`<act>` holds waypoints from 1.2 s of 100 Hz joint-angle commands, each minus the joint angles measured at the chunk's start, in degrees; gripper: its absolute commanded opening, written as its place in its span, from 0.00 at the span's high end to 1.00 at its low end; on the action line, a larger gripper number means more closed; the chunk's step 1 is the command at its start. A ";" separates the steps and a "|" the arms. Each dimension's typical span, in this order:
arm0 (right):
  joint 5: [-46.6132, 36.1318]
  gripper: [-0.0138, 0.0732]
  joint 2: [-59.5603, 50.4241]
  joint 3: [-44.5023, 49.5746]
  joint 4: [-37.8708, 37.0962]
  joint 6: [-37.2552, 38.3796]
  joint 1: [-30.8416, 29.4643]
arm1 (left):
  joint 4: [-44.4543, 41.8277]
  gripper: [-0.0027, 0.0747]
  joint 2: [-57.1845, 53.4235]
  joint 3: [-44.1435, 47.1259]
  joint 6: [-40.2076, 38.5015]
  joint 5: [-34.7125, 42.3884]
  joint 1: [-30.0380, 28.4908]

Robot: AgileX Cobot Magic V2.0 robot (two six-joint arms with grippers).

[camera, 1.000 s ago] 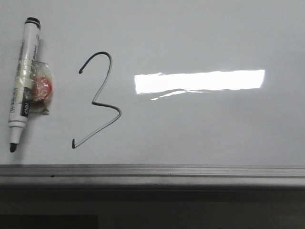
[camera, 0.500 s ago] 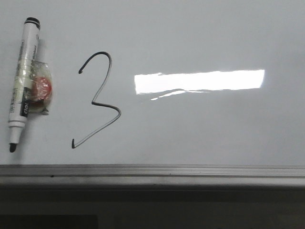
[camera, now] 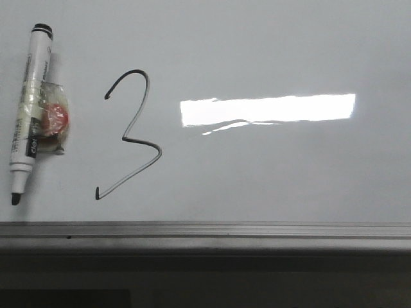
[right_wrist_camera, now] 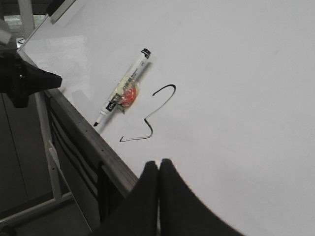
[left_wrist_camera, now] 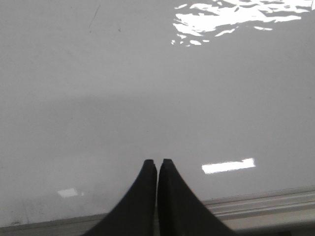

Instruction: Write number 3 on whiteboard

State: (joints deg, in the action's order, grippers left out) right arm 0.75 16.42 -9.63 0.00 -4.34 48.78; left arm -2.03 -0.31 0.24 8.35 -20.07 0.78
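Note:
A thin black angular number 3 is drawn on the whiteboard; it also shows in the right wrist view. An uncapped marker pen lies left of it with a red-and-clear wad taped to its side; the pen also shows in the right wrist view. My left gripper is shut and empty over bare board near the ledge. My right gripper is shut and empty over the board's edge, well short of the 3. Neither gripper shows in the front view.
A grey metal ledge runs along the board's near edge. A bright rectangular light reflection lies right of the 3. In the right wrist view a dark arm part and a frame leg stand beside the board.
The marker pen and the 3 have shifted a hair to the left in the front view. Nothing else has changed.

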 commanded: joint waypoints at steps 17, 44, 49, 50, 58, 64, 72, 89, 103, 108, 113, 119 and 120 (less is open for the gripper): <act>-4.47 0.90 -0.03 -0.97 -3.35 3.24 -14.13 | -0.51 0.99 -1.51 1.94 -0.52 2.08 -0.11; -7.86 0.90 -8.27 7.65 -3.23 6.26 -35.07 | -0.51 0.99 -1.51 1.94 -0.52 2.08 -0.11; -7.10 0.90 -10.23 9.14 -3.23 6.89 -37.69 | -0.51 0.99 -1.51 1.94 -0.52 2.08 -0.11; -6.73 0.90 -10.51 9.56 -3.23 6.89 -38.38 | -0.51 0.99 -1.51 1.94 -0.52 2.08 -0.11; -3.37 0.90 -13.60 11.39 -3.23 7.24 -41.88 | -0.51 0.99 -1.51 1.94 -0.52 2.08 -0.11; 2.39 0.90 -15.41 11.54 -3.23 7.77 -44.44 | -0.51 0.99 -1.42 1.94 -0.52 2.08 -0.11; 8.04 0.90 -17.85 11.54 -3.23 7.77 -47.07 | -0.51 0.99 -1.42 1.94 -0.52 2.08 -0.11; 16.18 0.90 -17.87 11.54 -3.33 7.77 -49.24 | -0.51 0.99 -1.42 1.94 -0.52 2.08 -0.11; 17.43 0.90 -17.87 11.54 -3.44 7.77 -49.26 | -0.51 0.99 -1.42 1.94 -0.52 2.08 -0.11; 17.43 0.90 -17.87 11.54 -3.44 7.77 -49.26 | -0.51 0.99 -1.42 1.94 -0.52 2.08 -0.11; 17.43 0.90 -17.87 11.54 -3.44 7.77 -49.26 | -0.51 0.99 -1.42 1.94 -0.52 2.08 -0.11; 17.43 0.90 -17.87 11.54 -3.44 7.77 -49.26 | -0.51 0.99 -1.42 1.94 -0.52 2.08 -0.11; 17.43 0.90 -17.87 11.54 -3.44 7.77 -49.26 | -0.51 0.99 -1.42 1.94 -0.52 2.08 -0.11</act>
State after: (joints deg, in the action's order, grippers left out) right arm 18.89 -0.53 0.57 -2.67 3.11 -0.12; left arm -2.15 -0.31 0.24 8.26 -20.12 0.78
